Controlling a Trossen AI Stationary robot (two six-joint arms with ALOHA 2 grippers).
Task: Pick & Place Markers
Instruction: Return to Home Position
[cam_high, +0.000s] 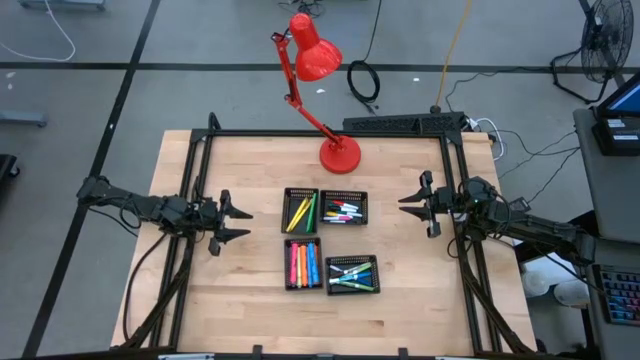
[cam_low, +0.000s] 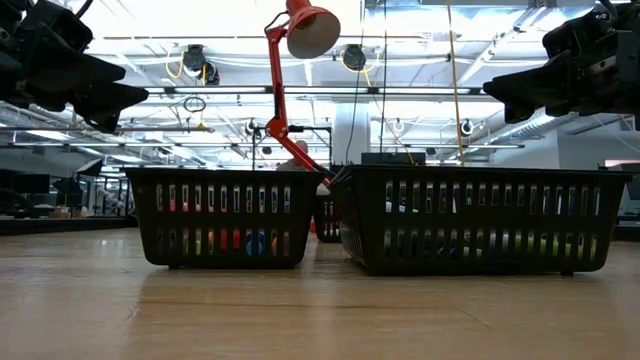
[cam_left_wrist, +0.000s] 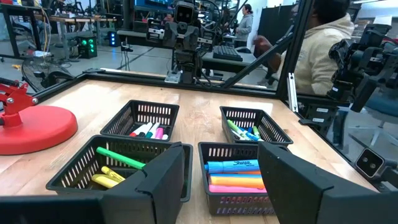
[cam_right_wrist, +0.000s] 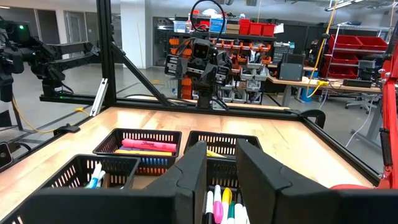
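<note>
Left gripper (cam_high: 238, 224) hangs empty, fingers spread wide. Right gripper (cam_high: 410, 206) hangs empty, fingers parted more narrowly. All visible markers (cam_high: 302, 263) lie in the four black mesh trays (cam_high: 352, 291), ahead of and between both grippers, well apart from the fingertips. To reach home cleanly, retract each arm straight back, fingers above the tray rims and clear of the red desk lamp (cam_high: 338, 154).

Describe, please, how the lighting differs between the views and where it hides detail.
High view: even light on the table, no glare. Left wrist view: the markers are well lit, colours plain. Low view: bright ceiling lights behind leave the left gripper and right gripper as black silhouettes, and the black bins' mesh walls hide most of their contents.
</note>
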